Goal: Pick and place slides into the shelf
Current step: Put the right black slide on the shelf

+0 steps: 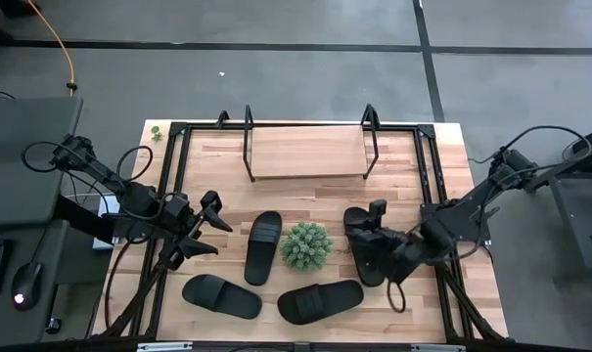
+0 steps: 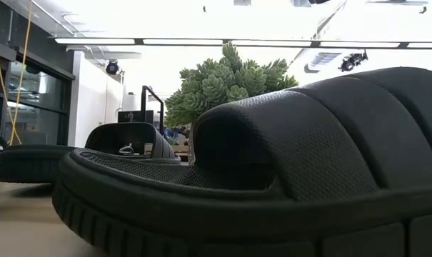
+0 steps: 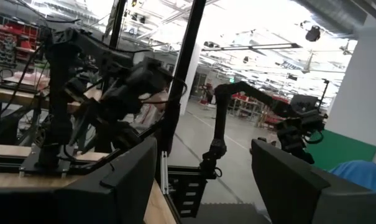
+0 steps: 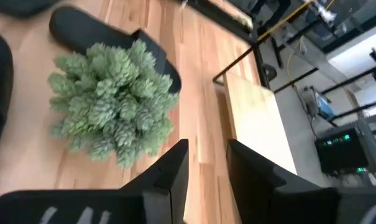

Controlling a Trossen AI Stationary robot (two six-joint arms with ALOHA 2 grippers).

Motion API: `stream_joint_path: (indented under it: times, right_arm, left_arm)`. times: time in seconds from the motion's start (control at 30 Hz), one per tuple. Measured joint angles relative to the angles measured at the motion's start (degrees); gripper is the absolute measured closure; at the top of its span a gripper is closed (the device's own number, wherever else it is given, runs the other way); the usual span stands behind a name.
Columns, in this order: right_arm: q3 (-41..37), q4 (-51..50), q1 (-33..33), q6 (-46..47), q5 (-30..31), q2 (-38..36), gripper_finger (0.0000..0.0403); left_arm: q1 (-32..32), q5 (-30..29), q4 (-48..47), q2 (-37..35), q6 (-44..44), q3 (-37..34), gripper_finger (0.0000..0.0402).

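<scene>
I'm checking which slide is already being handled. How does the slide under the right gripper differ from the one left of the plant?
The right-hand slide has the right gripper over it; the slide left of the plant lies untouched, apart from the open left gripper. Both are black, ribbed, and off the shelf.

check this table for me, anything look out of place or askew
Nothing is damaged or spilled. The odd one out is the round green plant, sitting in the middle of the four black slides. The slides lie scattered at different angles; the shelf holds none. The right gripper is at the right-hand slide; the left gripper hangs open.
</scene>
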Motion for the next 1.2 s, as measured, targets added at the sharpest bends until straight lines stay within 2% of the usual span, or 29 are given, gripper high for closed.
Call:
stream_joint_path:
  times: [0.37, 0.7, 0.8, 1.03, 1.2]
  right_arm:
    - [11.5, -23.0, 1.8, 16.8, -1.0, 11.6, 0.0304]
    - [12.9, -26.6, 1.7, 24.5, -4.9, 14.5, 0.0298]
    - [12.9, -27.1, 1.8, 27.0, -4.9, 14.5, 0.0273]
    - [12.7, -28.4, 2.2, 35.1, -9.7, 14.8, 0.0171]
    - [12.6, -35.5, 4.6, 40.7, -12.5, 20.0, 0.0133]
  left_arm:
    - [0.0, -0.3, -0.3, 0.0, 0.0, 0.0, 0.0156]
    - [0.0, -0.3, -0.4, -1.2, 0.5, 0.0, 0.0156]
    - [0.0, -0.3, -0.8, -1.7, 0.6, 0.0, 0.0156]
    - [0.0, -0.3, -1.3, -2.1, 1.9, 0.0, 0.0156]
    - [0.0, -0.3, -1.3, -2.1, 1.9, 0.0, 0.0156]
